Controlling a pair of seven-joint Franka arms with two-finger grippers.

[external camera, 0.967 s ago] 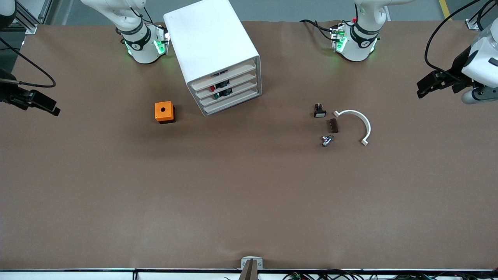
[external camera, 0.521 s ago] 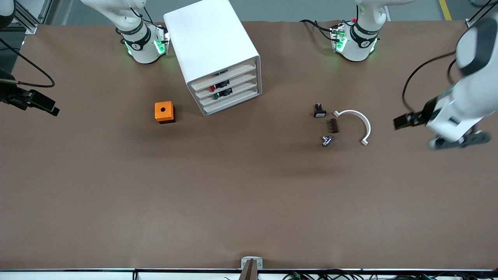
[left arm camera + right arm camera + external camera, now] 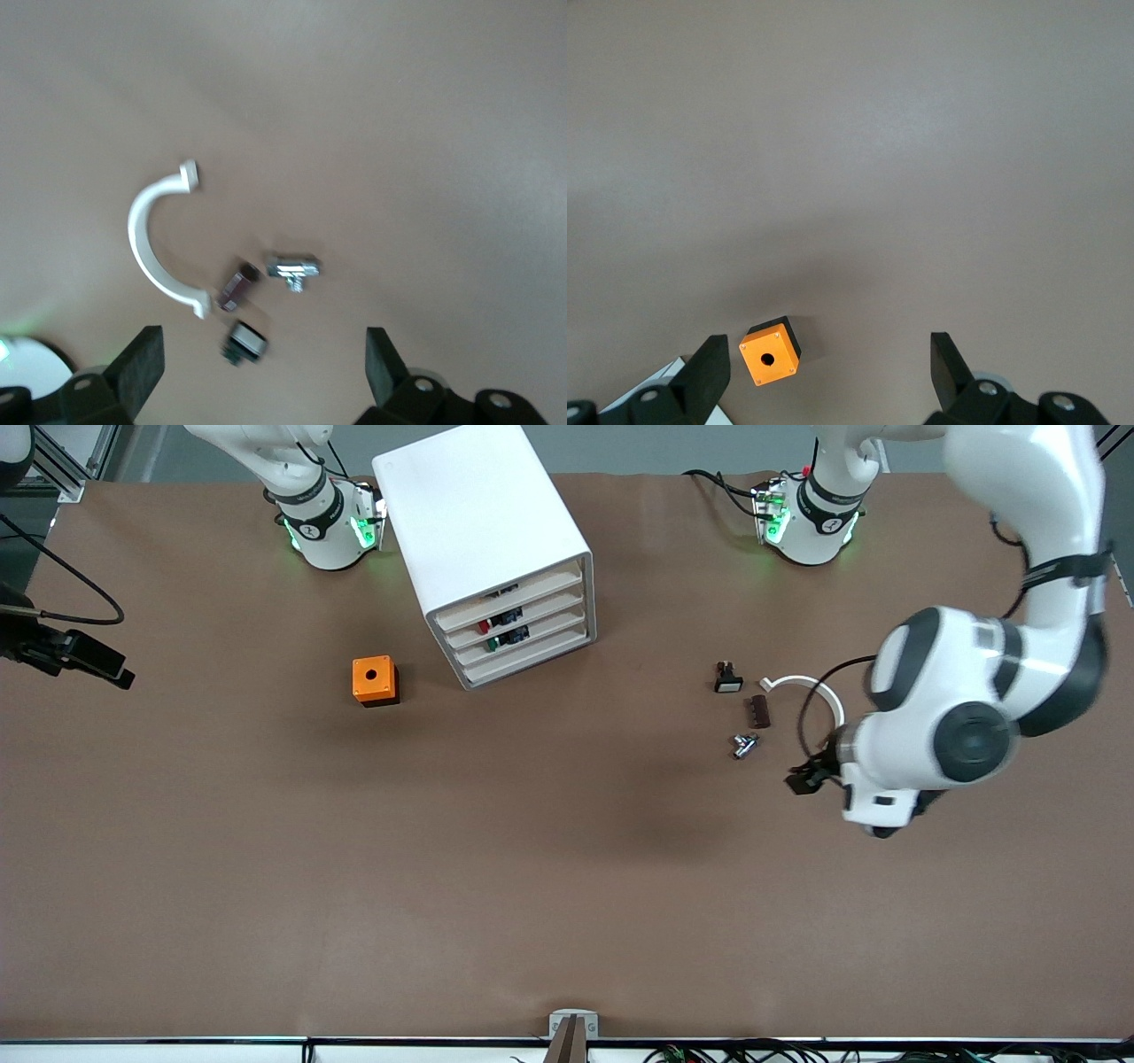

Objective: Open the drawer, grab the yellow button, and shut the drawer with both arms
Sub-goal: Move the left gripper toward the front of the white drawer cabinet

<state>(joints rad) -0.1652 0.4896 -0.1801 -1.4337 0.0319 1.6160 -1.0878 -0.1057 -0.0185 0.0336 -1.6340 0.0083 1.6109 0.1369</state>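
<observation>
The white cabinet [image 3: 483, 531] stands between the two arm bases, and its drawer [image 3: 509, 597], the topmost of several, is shut. The button does not show. My left arm [image 3: 939, 726] hangs over the table beside the small loose parts. Its left gripper [image 3: 261, 345] is open and holds nothing, high above those parts. My right gripper [image 3: 828, 347] is also open and holds nothing. It waits high over the right arm's end of the table, with the orange cube [image 3: 770, 353] far below between its fingers.
An orange cube with a hole [image 3: 375, 680] sits beside the cabinet toward the right arm's end. Toward the left arm's end lie a white curved clamp [image 3: 824, 695], a black white-faced part [image 3: 728, 680], a brown piece [image 3: 759, 711] and a metal fitting [image 3: 744, 745].
The left arm has swung in from the table's end and now hangs beside the small loose parts. The right arm has not moved. Both grippers stay open.
</observation>
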